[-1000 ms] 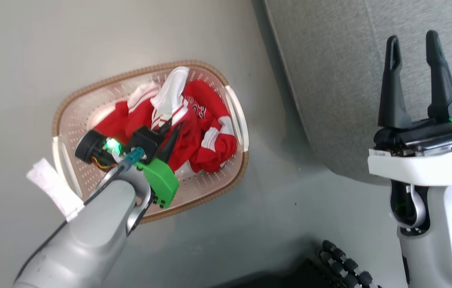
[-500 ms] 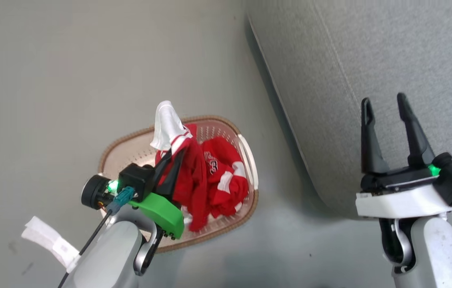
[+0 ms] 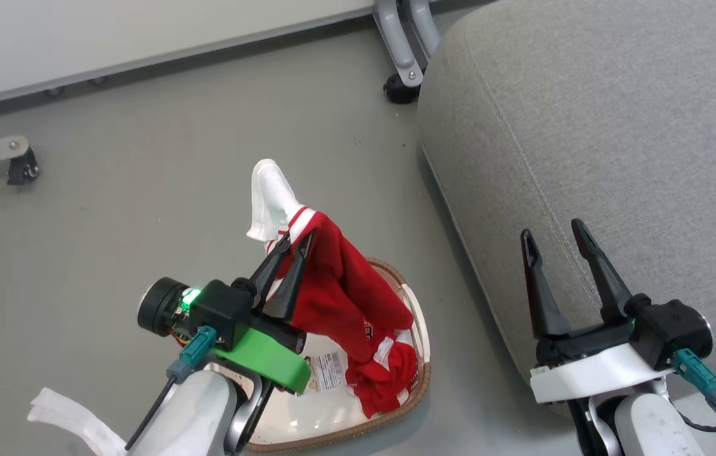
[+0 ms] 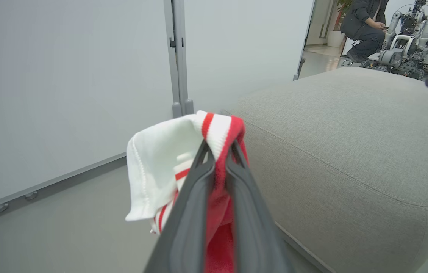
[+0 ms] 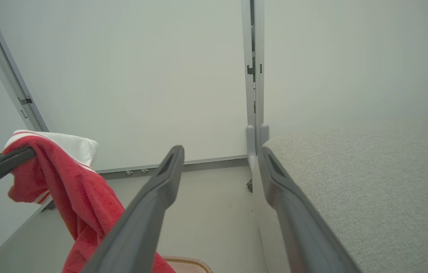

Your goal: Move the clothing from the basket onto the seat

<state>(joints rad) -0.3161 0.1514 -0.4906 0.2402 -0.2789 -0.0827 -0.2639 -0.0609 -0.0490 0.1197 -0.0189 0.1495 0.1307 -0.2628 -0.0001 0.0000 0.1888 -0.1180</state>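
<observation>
The big grey seat (image 3: 618, 126) is on the right. The basket (image 3: 422, 370) sits on the floor just beside the seat's left edge. The red and white clothing (image 3: 339, 291) hangs over the basket. The left gripper (image 3: 298, 239) is squeezed shut on it, near a striped edge. A white part sticks up past the fingertips. The red cloth hangs down from the fingers into the basket, where more red cloth lies at the right end. The right gripper (image 3: 551, 228) is wide open, holds nothing, and is over the seat's edge.

A second ago the clothing lay in a heap in the basket, with the left gripper down in it. Now the clothing is lifted up high.
</observation>
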